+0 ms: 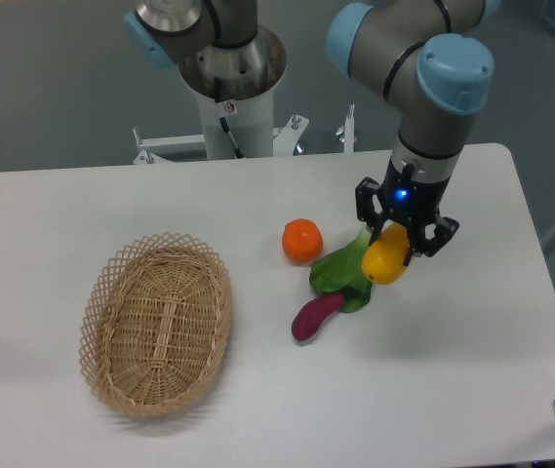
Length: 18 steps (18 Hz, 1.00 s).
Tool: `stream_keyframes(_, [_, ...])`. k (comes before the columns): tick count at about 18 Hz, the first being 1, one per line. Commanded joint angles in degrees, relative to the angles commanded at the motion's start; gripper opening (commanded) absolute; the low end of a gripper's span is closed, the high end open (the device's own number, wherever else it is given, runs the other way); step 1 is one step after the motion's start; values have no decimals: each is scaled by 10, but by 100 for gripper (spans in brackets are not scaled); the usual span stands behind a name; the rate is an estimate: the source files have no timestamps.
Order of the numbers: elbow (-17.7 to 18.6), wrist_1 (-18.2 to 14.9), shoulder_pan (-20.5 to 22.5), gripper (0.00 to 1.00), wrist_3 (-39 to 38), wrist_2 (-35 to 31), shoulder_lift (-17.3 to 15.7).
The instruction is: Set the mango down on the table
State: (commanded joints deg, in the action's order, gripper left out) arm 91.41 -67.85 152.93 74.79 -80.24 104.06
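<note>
White, matte and round-cornered, the desk [472, 322] lies beneath the smooth yellow-orange mango [386, 259], which hangs clenched in the black two-finger claw [400, 248], long axis tilted down-left. Setting it down looks like a drop onto bare desk rightward, since a green leaf [338, 276], purple vegetable [315, 316] and round orange fruit [302, 240] crowd its left; a woven wicker basket [157, 323] sits well apart.

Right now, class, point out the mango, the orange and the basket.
mango [385, 259]: fixed camera, its yellow middle below the gripper.
orange [301, 240]: fixed camera, centre of the fruit.
basket [102, 292]: fixed camera, left woven rim.
</note>
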Motion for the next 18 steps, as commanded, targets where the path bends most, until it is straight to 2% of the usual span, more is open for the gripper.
stream_keyframes(7, [9,4,2,48,-1,1,0])
stream_keyframes(18, [-4,6,-2,48,-7,3,4])
